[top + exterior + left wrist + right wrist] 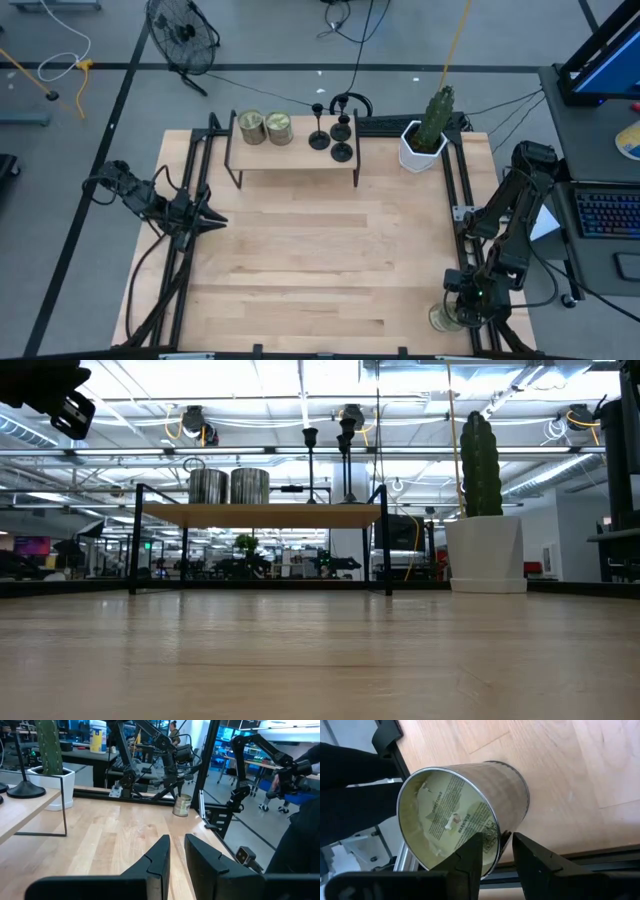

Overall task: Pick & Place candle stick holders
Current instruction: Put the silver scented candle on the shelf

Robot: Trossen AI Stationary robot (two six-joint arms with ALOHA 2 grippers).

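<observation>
Black candle stick holders (331, 130) stand on the shelf (295, 155), well apart from the right end effector (496, 851) (open around a jar candle's (462, 810) rim).

Lighting: bright, even, from overhead ceiling strip lights (200, 400), which glare white in the low view. Counter (300, 260): evenly lit wood with soft, faint shadows under the shelf (295, 150). Low view: near counter surface blurred, room behind sharper; candle stick holders (345, 430) read as dark silhouettes against the lights. Right wrist view: jar candle (465, 815) close, rim catching light.
</observation>
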